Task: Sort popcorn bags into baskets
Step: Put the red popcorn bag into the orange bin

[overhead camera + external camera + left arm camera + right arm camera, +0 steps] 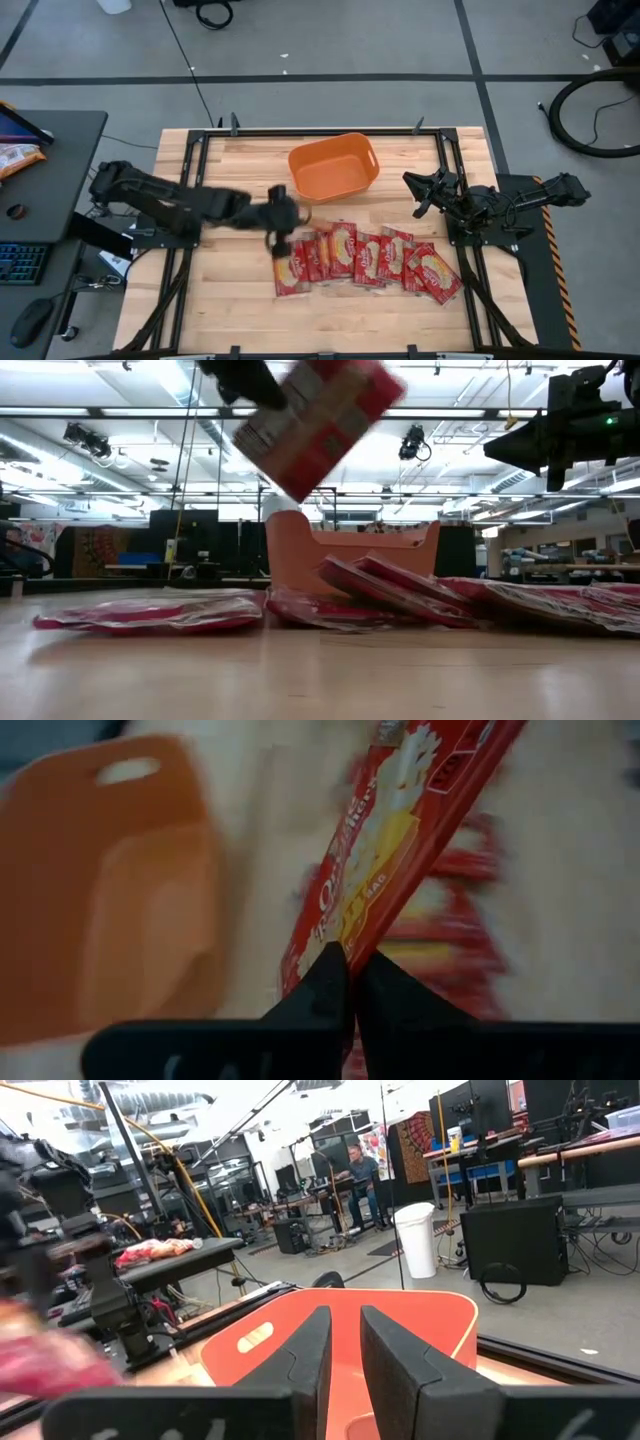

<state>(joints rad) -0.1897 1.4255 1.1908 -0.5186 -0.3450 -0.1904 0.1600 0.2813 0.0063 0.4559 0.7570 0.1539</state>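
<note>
My left gripper [283, 216] is over the table's middle, near the left end of the packet row, shut on one red popcorn bag [315, 425] that is up in the air. Several more red bags [380, 260] lie overlapping in a row on the wood, some leaning on their neighbours [400, 592]. The orange tub [333, 165] stands behind them toward the far edge; I see nothing in it. My right gripper [418, 195] waits open at the table's right side, pointing toward the tub [340, 1340]. My left gripper pinches the red bag between its two fingers [330, 985] at one edge [345, 930]; the bag reaches away from the fingertips. In the low view the bag is lifted clear, high above the row and tilted.
Black frame rails [190, 170] run along the table's left and right sides. A desk with keyboard and mouse [25, 265] stands left of the table. Bare wood [330, 320] lies between the row and the near edge. People sit in the room beyond [355, 1175].
</note>
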